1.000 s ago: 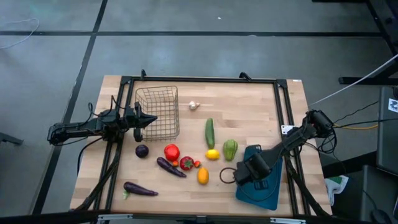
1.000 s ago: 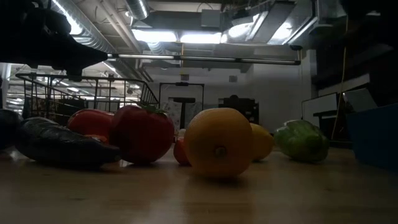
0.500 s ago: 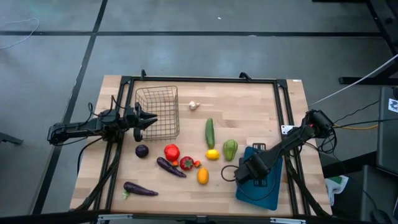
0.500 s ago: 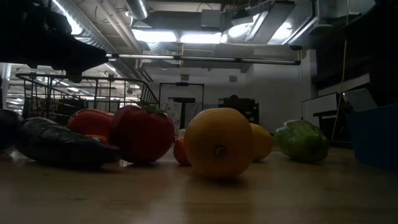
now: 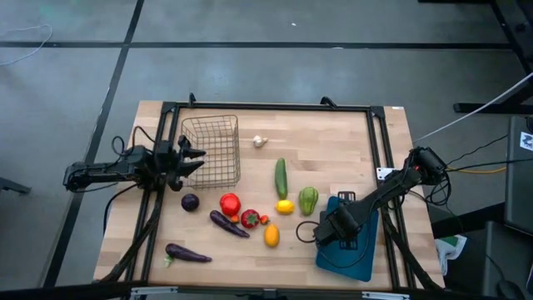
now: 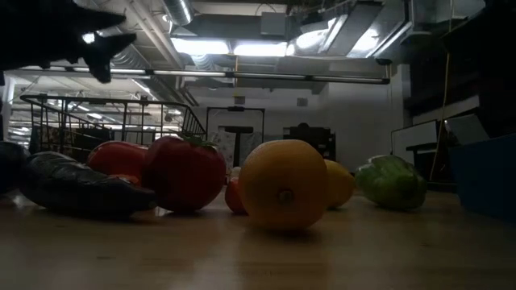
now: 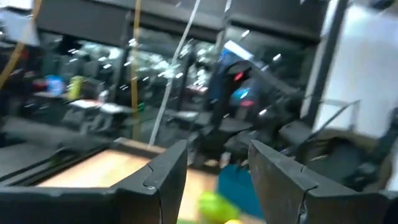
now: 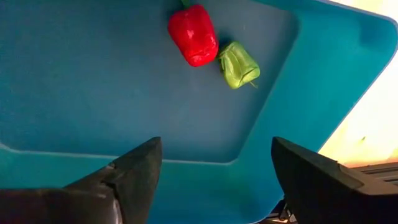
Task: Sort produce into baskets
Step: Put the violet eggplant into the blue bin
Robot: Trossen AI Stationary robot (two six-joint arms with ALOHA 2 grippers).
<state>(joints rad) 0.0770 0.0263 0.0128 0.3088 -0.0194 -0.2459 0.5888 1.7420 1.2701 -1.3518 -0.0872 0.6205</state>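
Above the teal tray (image 8: 93, 93), right tool (image 8: 214, 180) spread apart, empty; left tool (image 5: 185, 158) parted beside wire basket (image 5: 211, 151).

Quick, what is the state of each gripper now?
Left gripper: open, holding nothing, beside the silver wire-mesh basket.
Right gripper: open, empty, above the teal-blue tray.

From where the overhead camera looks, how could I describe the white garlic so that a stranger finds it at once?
Start at the silver wire basket near the table's far left corner. Just off the basket's right far corner, alone on bare wood, lies the garlic. It is the only white piece; the green cucumber and everything else are coloured and lie nearer the front.
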